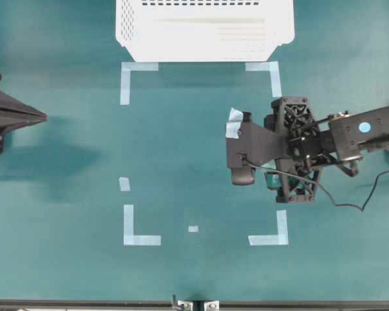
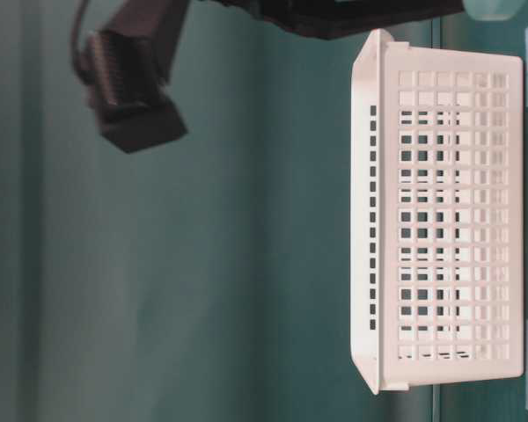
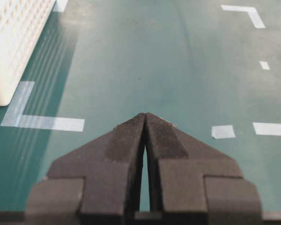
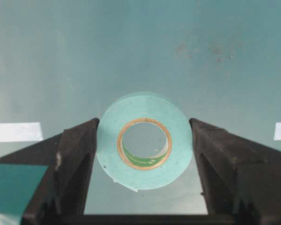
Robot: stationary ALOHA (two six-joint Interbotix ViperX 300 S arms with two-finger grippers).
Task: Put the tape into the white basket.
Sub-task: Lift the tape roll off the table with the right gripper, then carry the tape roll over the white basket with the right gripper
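Right end effector (image 4: pixel 145 136) is clamped across the tape (image 4: pixel 145 140) roll's outer diameter, carrying it above the worktop (image 1: pixel 181 149), short of the white basket (image 1: pixel 204 29); left end effector (image 3: pixel 145 124) is together, idle

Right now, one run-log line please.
right hand: shut on tape, lifted | left hand: shut, idle | white basket: no tape visible inside

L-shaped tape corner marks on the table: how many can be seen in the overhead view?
4. Upper left and upper right lie just below the white basket; lower left and lower right lie nearer the table's front edge. None seems hidden.
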